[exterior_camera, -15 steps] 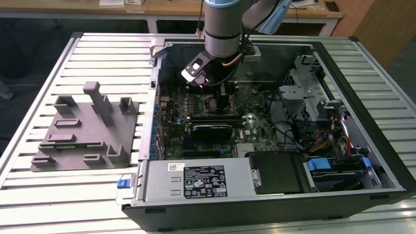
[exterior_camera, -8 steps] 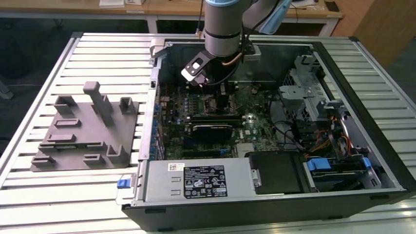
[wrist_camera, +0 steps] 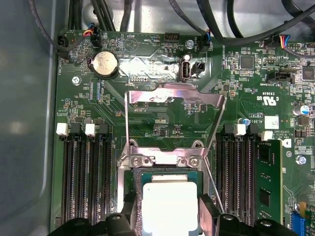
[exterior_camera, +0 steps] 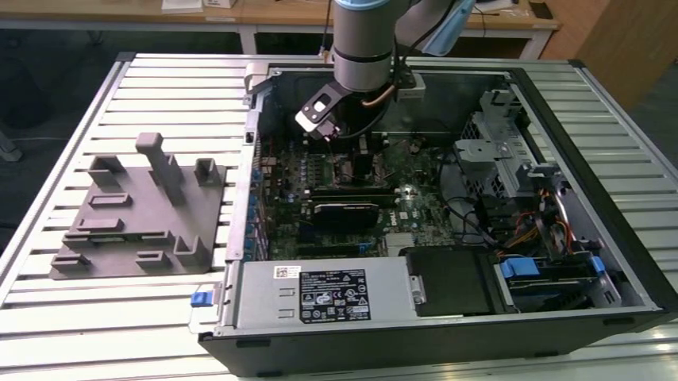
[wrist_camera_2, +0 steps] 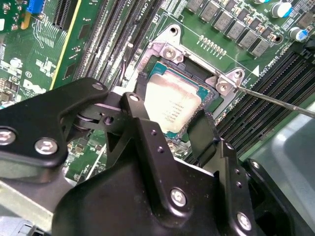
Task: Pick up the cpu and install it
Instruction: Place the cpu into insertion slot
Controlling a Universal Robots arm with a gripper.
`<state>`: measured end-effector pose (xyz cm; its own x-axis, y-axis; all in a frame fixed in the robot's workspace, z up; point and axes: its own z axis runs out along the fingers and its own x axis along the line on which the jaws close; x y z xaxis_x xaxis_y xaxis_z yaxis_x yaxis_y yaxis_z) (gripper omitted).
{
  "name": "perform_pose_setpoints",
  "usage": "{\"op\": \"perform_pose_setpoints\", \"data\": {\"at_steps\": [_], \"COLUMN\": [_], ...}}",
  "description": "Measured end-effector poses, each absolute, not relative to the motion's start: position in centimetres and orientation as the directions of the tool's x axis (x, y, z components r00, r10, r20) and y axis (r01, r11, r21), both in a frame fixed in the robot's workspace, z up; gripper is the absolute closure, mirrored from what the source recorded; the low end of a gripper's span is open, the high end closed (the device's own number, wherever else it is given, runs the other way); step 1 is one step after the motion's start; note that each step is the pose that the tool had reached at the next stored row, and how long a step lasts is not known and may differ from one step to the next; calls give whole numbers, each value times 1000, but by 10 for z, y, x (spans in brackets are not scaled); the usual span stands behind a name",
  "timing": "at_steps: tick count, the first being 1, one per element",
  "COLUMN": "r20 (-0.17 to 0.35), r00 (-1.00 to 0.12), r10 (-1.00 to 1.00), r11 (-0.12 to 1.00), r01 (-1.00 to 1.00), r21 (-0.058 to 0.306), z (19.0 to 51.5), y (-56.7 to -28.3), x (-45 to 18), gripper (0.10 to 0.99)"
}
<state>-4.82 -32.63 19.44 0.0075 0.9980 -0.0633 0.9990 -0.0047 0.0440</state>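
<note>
The cpu, a small square chip with a pale silvery top and a green rim, lies within the dark socket on the motherboard; it also appears in the first wrist view. My gripper reaches straight down over it, its black fingers open on two opposite sides of the chip. In the exterior view the gripper is deep inside the open computer case, near its back wall. The socket's metal load plate stands swung up and open.
The thin socket lever sticks out beside the socket. Memory slots flank it on both sides, with a coin battery and cables beyond. A grey fixture with upright tabs lies on the slatted table at the exterior view's left.
</note>
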Motion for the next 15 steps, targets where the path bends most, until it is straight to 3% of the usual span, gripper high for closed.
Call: {"op": "perform_pose_setpoints", "data": {"at_steps": [1, 2, 15], "r20": [-64, -64, -63], "r00": [7, 7, 8], "r10": [998, 998, 998], "r11": [-5, -5, -5], "r01": [999, 999, 999], "r21": [44, 44, 44], "z": [195, 195, 195], "y": [-326, -326, -326], "x": [-48, -48, -48], "gripper": [486, 549, 557]}}
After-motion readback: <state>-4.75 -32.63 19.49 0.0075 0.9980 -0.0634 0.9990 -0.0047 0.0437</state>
